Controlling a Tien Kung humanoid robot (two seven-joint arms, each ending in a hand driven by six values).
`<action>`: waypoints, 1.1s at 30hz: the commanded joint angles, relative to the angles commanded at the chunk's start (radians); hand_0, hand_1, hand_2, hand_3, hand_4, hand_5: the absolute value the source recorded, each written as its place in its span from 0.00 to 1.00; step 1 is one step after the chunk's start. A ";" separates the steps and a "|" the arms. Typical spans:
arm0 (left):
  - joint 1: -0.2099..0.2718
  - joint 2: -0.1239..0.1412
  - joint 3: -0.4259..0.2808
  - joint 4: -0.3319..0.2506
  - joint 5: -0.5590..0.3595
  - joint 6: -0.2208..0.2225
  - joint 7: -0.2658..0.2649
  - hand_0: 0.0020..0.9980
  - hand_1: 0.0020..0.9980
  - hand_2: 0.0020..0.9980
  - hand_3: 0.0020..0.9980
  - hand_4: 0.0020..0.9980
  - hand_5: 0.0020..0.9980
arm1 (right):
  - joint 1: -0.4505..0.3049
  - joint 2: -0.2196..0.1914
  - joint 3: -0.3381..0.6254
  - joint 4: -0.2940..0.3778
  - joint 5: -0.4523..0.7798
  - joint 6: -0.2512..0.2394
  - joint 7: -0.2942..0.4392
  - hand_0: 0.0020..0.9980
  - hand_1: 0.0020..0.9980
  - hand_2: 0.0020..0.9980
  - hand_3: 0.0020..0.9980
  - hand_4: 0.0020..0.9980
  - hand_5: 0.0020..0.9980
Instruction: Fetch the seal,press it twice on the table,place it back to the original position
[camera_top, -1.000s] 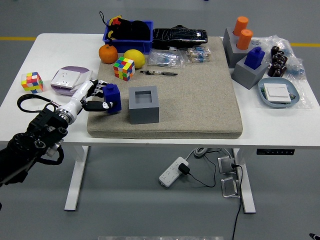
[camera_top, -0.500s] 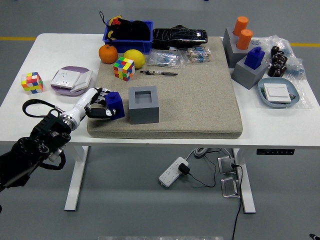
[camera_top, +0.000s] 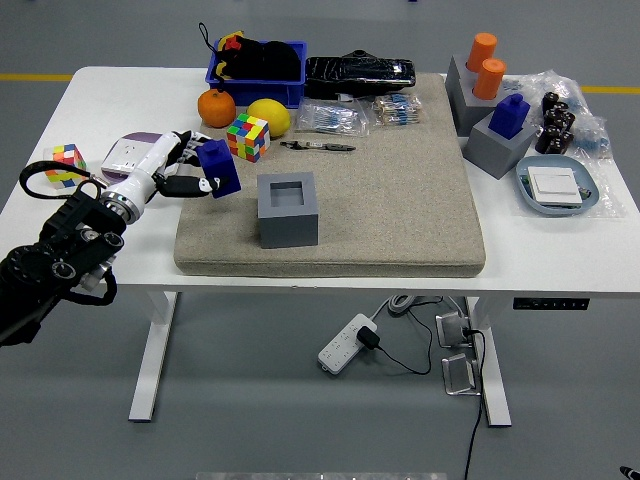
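Note:
My left hand (camera_top: 192, 172) is shut on a blue seal (camera_top: 219, 167), holding it tilted in the air above the left edge of the beige mat (camera_top: 400, 190). Just to the right of the seal stands its grey square holder (camera_top: 288, 208) with an empty socket on top. The black left arm (camera_top: 55, 265) comes in from the lower left. A second blue seal (camera_top: 510, 112) sits in a grey holder (camera_top: 497, 146) at the mat's right edge. My right arm does not show.
Behind the hand lie an orange (camera_top: 216, 107), a lemon (camera_top: 268, 117), a colour cube (camera_top: 247, 136) and a blue bin (camera_top: 257, 66). A white and purple box (camera_top: 135, 158) and another colour cube (camera_top: 62, 163) sit at the left. Orange cylinders (camera_top: 484, 62) stand at the back right.
The left hand has lifted the blue seal off the mat and carried it up and slightly left; the seal now tilts in the air.

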 joint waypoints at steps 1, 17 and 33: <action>-0.005 0.005 -0.015 -0.013 0.008 0.001 -0.001 0.64 0.50 0.46 0.58 0.71 0.00 | 0.000 0.000 0.000 0.000 0.000 0.000 0.000 0.82 0.71 0.68 0.69 0.73 0.50; -0.027 -0.035 0.037 -0.194 0.048 -0.009 0.011 0.64 0.51 0.47 0.58 0.71 0.00 | 0.003 0.001 0.000 -0.001 0.002 -0.001 0.000 0.81 0.71 0.68 0.69 0.73 0.51; -0.035 -0.085 0.144 -0.111 0.017 0.002 0.007 0.64 0.51 0.47 0.58 0.71 0.00 | 0.007 -0.002 -0.011 -0.001 0.007 -0.001 0.000 0.82 0.71 0.68 0.69 0.73 0.51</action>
